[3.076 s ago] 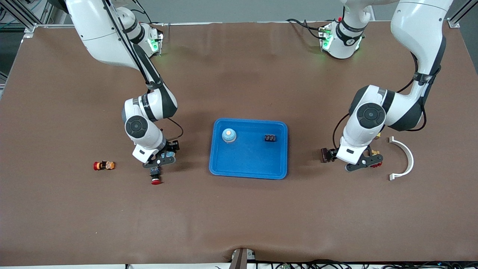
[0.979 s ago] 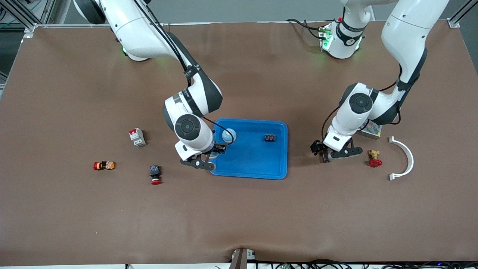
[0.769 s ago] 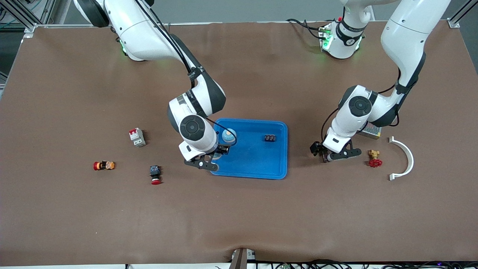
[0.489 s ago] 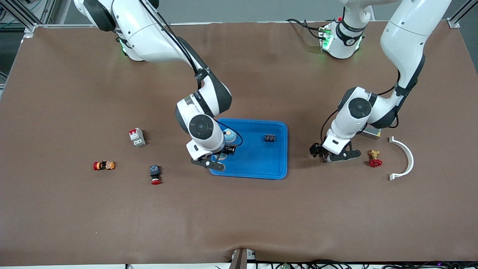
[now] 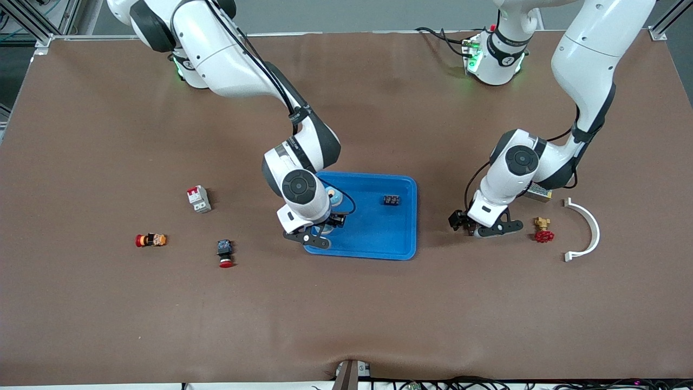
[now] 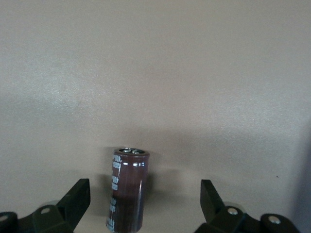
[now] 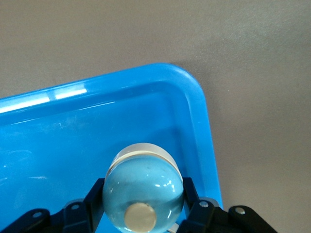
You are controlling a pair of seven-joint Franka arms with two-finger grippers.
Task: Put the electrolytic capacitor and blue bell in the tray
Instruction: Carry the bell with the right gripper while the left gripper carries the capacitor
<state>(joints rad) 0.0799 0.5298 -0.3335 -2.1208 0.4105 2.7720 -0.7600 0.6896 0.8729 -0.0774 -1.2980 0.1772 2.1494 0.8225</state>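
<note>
My right gripper (image 5: 319,232) is shut on a pale blue bell (image 7: 143,187) and holds it over the corner of the bright-blue tray (image 5: 379,233) nearest the front camera, at the right arm's end. The tray's rim shows in the right wrist view (image 7: 206,126). A second pale blue bell (image 5: 334,196) sits in the tray. My left gripper (image 6: 144,194) is open, low over the table beside the tray. The dark brown electrolytic capacitor (image 6: 129,189) lies on its side between its fingers, nearer to one and touching neither.
A small black part (image 5: 391,200) lies in the tray. A red valve (image 5: 543,232), a white curved piece (image 5: 587,227) and a mesh box (image 5: 538,189) lie near the left gripper. A red-white breaker (image 5: 198,198), a red button (image 5: 224,253) and a small red-orange part (image 5: 150,239) lie toward the right arm's end.
My right gripper has carried the bell from near the red button to over the tray's corner. My left gripper has come down and shifted a little toward the tray, to round the capacitor.
</note>
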